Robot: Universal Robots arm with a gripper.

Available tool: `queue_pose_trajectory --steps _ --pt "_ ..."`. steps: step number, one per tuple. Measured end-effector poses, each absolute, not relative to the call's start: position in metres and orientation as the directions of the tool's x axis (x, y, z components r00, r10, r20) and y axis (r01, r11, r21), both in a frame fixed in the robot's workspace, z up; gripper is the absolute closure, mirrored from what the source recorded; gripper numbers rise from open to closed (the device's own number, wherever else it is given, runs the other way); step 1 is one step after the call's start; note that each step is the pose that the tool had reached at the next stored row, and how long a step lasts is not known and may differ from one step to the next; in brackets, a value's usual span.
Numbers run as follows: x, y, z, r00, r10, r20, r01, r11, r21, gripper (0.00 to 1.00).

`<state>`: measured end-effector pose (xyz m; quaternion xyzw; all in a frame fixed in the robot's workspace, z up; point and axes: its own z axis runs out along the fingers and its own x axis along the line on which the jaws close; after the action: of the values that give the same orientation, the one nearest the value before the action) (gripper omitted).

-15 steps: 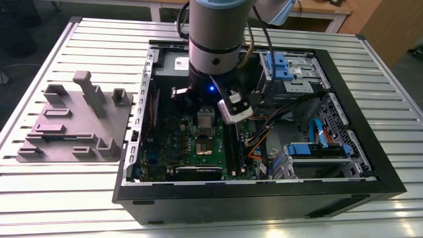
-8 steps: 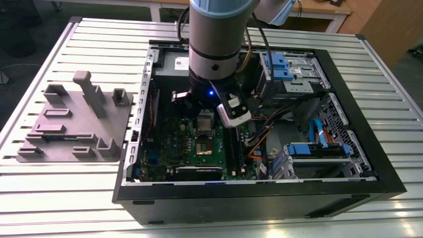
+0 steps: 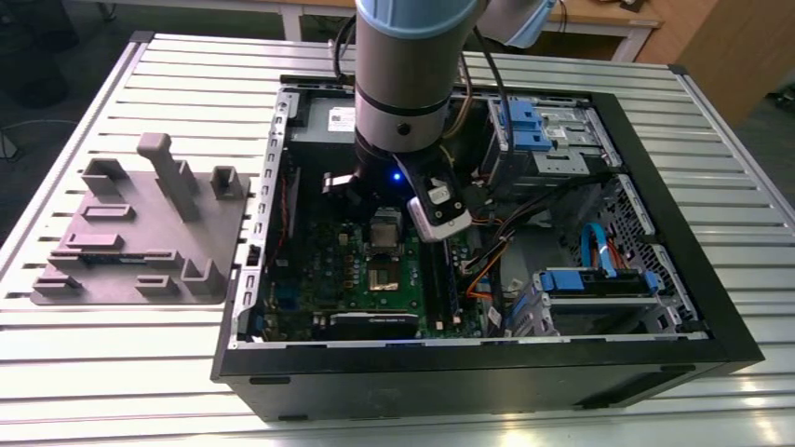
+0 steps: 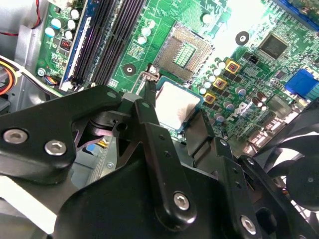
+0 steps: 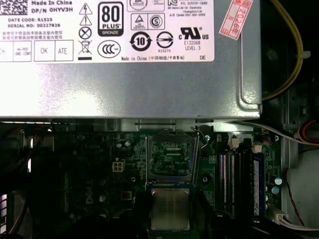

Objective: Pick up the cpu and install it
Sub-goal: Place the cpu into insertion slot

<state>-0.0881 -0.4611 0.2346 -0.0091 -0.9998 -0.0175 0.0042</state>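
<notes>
The gripper [image 5: 171, 215] is clamped on two opposite edges of the cpu [image 5: 170, 206], holding it just beside the motherboard's [image 5: 99, 169] open socket [image 5: 172, 155].

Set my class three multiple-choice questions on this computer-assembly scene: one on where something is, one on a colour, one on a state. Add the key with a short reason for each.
1. Where is the cpu?
A: seated in the socket
B: between the fingers of the claw, next to the socket
C: outside the computer

2. What colour is the motherboard?
A: red
B: white
C: green

3. What state is the socket in?
A: empty, contacts bare
B: filled by a chip
C: covered by a fan

Key:
1 B, since both wrist views show black fingers on either side of the silvery chip, beside the socket.
2 C, since the board is green all around the socket.
3 A, since the socket's contact field lies uncovered with no chip in it.
</notes>
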Motion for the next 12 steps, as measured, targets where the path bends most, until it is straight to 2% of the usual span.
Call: queue_pose_trajectory --steps 12 --pt "-0.0880 -0.4611 0.2282 -1.000 0.018 0.009 0.018 0.999 0.035 0.53"
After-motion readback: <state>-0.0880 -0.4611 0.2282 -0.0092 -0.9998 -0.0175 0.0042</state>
